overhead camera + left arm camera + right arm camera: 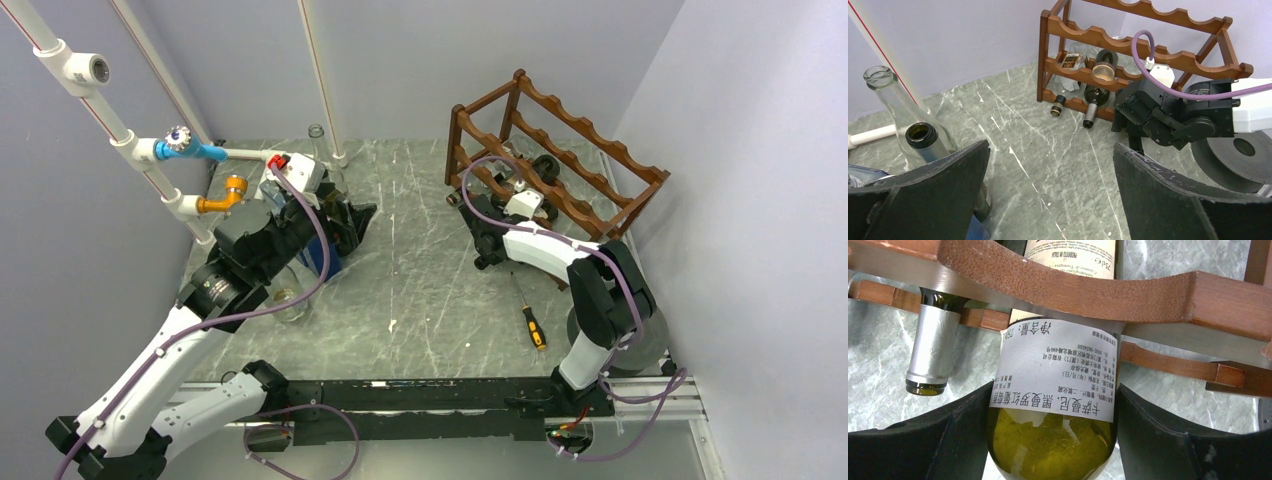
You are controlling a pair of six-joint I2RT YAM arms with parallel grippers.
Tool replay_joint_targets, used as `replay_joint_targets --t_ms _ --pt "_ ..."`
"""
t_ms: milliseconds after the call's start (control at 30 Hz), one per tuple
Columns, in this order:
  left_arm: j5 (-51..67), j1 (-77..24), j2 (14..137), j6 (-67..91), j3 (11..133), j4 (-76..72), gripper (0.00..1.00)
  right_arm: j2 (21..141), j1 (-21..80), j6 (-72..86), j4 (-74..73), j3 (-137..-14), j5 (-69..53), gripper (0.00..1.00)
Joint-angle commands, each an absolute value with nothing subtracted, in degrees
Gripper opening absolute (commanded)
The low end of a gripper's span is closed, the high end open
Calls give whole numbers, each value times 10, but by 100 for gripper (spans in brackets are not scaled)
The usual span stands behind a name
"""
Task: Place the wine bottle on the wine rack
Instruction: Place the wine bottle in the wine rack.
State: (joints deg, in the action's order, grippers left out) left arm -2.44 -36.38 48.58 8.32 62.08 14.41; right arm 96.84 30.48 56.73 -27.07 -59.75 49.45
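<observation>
The right claw grips the bottle by its label. The bottle lies straight out from the claw, shoulder toward the wrist, far end under a rail of the rack. The left claw gapes wide.

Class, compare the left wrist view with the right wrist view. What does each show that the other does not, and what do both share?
Only the left wrist view: the whole tiered wine rack, a clear empty bottle standing beside the open left gripper, and the right arm at the rack.
Only the right wrist view: the right gripper closed on the wine bottle, with its white label close up.
Both: the rack's wavy rail and a foil-capped bottle neck.
</observation>
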Motion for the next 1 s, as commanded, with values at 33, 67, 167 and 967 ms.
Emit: replay_joint_targets --t_ms 33,67,167,967 --pt "-16 -367 483 89 632 127 100 953 294 561 -263 -610 498 58" --pt "-17 -367 483 88 634 130 99 953 294 556 -262 -611 496 65" --pt "-20 -367 476 85 631 126 99 954 296 549 -271 -618 491 71" --pt "-11 -368 483 88 636 132 99 940 349 483 -292 -602 497 100"
